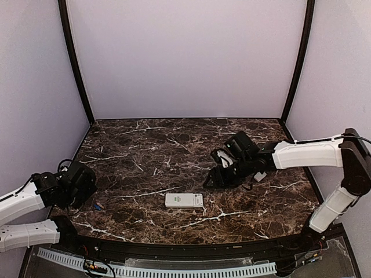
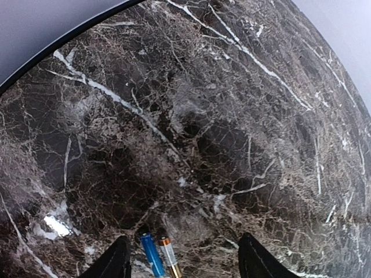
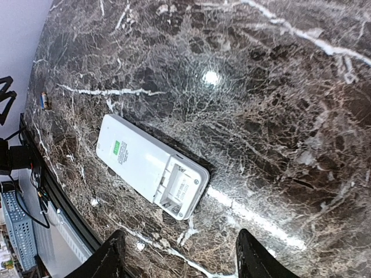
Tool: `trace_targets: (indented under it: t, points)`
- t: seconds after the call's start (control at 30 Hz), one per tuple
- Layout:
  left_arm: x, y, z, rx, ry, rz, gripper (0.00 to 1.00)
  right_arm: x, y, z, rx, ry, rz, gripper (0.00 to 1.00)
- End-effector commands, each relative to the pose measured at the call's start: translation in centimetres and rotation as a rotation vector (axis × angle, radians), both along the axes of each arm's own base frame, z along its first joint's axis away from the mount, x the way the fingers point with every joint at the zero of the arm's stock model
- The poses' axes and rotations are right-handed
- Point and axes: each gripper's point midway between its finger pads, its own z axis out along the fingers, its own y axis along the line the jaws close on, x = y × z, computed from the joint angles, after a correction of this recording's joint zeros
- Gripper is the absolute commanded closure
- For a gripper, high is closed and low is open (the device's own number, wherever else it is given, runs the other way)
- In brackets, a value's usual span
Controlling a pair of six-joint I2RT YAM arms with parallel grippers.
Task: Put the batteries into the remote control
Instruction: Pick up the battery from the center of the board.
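Note:
The white remote control [image 1: 184,200] lies back up near the table's front middle. In the right wrist view the remote control [image 3: 136,157] shows a green label and an uncovered, empty battery bay [image 3: 181,188]. My right gripper [image 3: 181,260] hovers open just off the bay end, touching nothing; from above this right gripper [image 1: 213,169] is up and to the right of the remote. Two batteries, one blue [image 2: 152,253] and one silver and gold [image 2: 168,255], lie side by side on the marble. My left gripper [image 2: 182,263] is open above them without contact. From above the batteries [image 1: 97,204] are a blue speck beside the left gripper [image 1: 87,191].
The dark marble table [image 1: 151,150] is closed in by pale walls with black corner posts [image 1: 75,63]. A black rim [image 1: 174,249] and a white cable strip [image 1: 156,269] run along the front edge. The table's curved left edge [image 2: 58,43] lies beyond the batteries.

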Motion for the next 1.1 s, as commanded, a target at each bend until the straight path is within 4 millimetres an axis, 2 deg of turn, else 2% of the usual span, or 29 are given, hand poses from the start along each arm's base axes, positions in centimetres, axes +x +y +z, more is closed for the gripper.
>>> trace_targets:
  t: [0.0,0.17,0.3,0.4,0.5,0.67,0.83,1.07]
  points:
    - [-0.8,0.2,-2.0,-0.010,0.096,0.020,0.39,-0.3,-2.1,0.7,-0.039,-0.085,-0.013,0.39]
    - [-1.2,0.3,-2.8,0.040,0.179,0.023,0.41,-1.2,-2.3,1.3,0.007,-0.111,0.000,0.40]
    - [-2.4,1.0,-3.8,0.042,0.222,0.051,0.52,-1.5,-2.3,1.5,0.010,-0.113,0.013,0.40]
    - [-1.8,0.0,-4.4,-0.014,0.187,0.024,0.55,-1.6,-2.3,1.2,0.009,-0.109,0.022,0.40]
    - [-1.5,-0.8,-4.9,-0.040,0.184,-0.013,0.55,-1.7,-2.3,0.1,-0.012,-0.092,0.032,0.40]
    - [-1.7,-0.8,-5.0,-0.013,0.234,-0.013,0.58,-2.0,-1.8,-1.3,-0.010,-0.045,0.048,0.41]
    - [-3.3,0.2,-4.8,0.031,0.360,0.107,0.65,-2.0,-1.7,-1.3,0.000,-0.047,0.043,0.42]
    - [-3.4,0.2,-4.9,0.054,0.397,0.130,0.68,-2.2,-2.1,-1.4,-0.013,-0.052,0.049,0.42]
